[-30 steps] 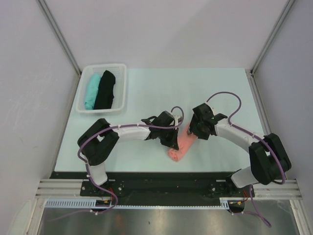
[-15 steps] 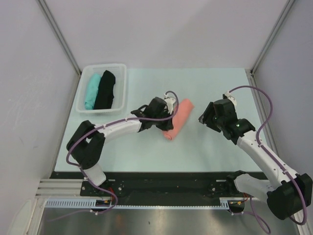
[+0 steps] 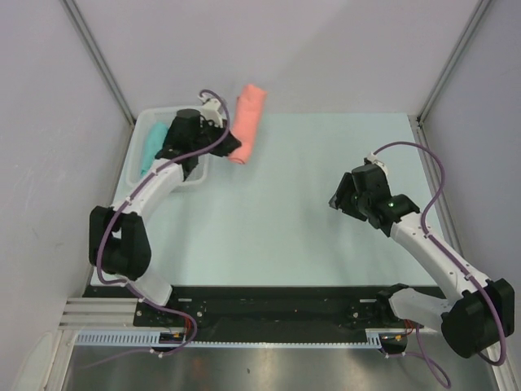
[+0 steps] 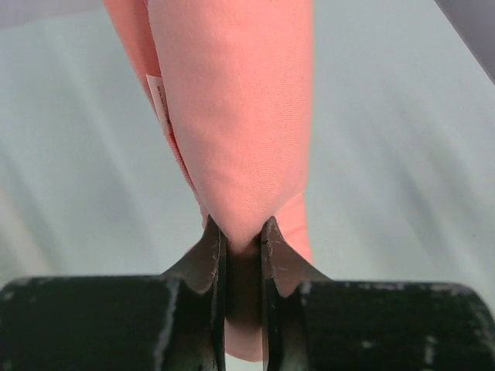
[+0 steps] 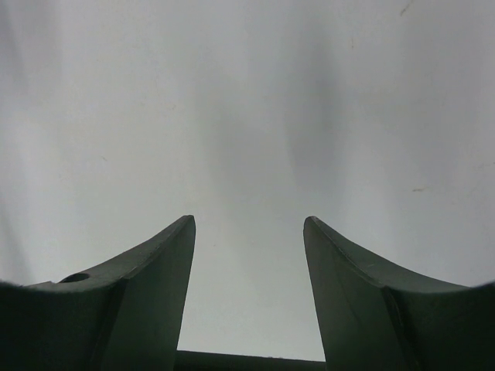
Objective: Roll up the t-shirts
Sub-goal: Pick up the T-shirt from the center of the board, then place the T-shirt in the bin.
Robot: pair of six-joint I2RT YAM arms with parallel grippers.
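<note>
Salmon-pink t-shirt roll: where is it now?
In the top view the salmon-pink t-shirt roll hangs in the left gripper over the table's far edge, just right of the white basket.

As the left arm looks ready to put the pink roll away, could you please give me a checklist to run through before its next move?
1. Left jaws clamped on the salmon-pink t-shirt: ok.
2. Shirt rolled compactly, nothing trailing: ok.
3. Roll above the basket: not ok, it appears right of the rim.
4. Free space beside the teal t-shirt: cannot tell, the left arm covers it.
5. Right jaws open, empty, well away: ok.
</note>
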